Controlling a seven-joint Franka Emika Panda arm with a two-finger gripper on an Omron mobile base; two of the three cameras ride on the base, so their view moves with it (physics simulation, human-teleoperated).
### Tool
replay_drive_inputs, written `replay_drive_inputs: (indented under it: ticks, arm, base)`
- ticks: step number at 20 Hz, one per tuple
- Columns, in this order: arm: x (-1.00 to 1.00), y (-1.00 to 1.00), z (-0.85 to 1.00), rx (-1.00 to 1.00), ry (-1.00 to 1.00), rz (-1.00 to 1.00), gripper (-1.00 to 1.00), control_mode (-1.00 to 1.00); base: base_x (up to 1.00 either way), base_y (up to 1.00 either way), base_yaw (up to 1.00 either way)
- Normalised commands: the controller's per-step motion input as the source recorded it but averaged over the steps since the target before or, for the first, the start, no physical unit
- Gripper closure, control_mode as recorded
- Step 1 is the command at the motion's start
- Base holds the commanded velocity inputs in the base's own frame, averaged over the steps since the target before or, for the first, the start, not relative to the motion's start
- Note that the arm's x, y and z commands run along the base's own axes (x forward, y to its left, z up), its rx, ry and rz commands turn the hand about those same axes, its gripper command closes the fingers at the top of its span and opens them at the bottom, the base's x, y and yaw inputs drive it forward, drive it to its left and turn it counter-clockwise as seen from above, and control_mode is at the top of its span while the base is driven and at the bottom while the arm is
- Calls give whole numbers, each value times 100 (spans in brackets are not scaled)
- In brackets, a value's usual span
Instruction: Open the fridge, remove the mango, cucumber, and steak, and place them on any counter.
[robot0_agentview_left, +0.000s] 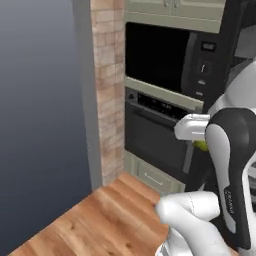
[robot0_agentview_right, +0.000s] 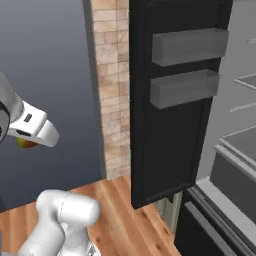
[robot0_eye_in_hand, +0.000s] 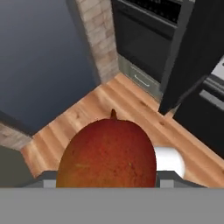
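The gripper (robot0_eye_in_hand: 107, 186) squeezes the red mango (robot0_eye_in_hand: 107, 153) up in the air, over the wooden floor (robot0_eye_in_hand: 87, 113). The black fridge (robot0_agentview_right: 170, 100) has its door swung wide, and two grey door bins (robot0_agentview_right: 187, 46) look bare.

I see a wooden plank floor (robot0_agentview_left: 100, 220) running up to the brick column (robot0_agentview_left: 109, 90) and the green base drawer (robot0_agentview_left: 152, 177) under the oven (robot0_agentview_left: 155, 137). On the right, the fridge (robot0_agentview_right: 170, 100) stands on it, door swung open, with grey shelves (robot0_agentview_right: 245, 140) inside.
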Motion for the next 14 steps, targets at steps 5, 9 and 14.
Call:
replay_drive_inputs:
  ticks: [5, 9, 14]
  arm:
    - [0, 0, 0, 0, 0, 0, 100, 100]
    - [0, 0, 0, 0, 0, 0, 100, 100]
    - [0, 0, 0, 0, 0, 0, 100, 100]
  base:
    - [-30, 62, 61]
    - [-30, 68, 32]
    - [-13, 85, 20]
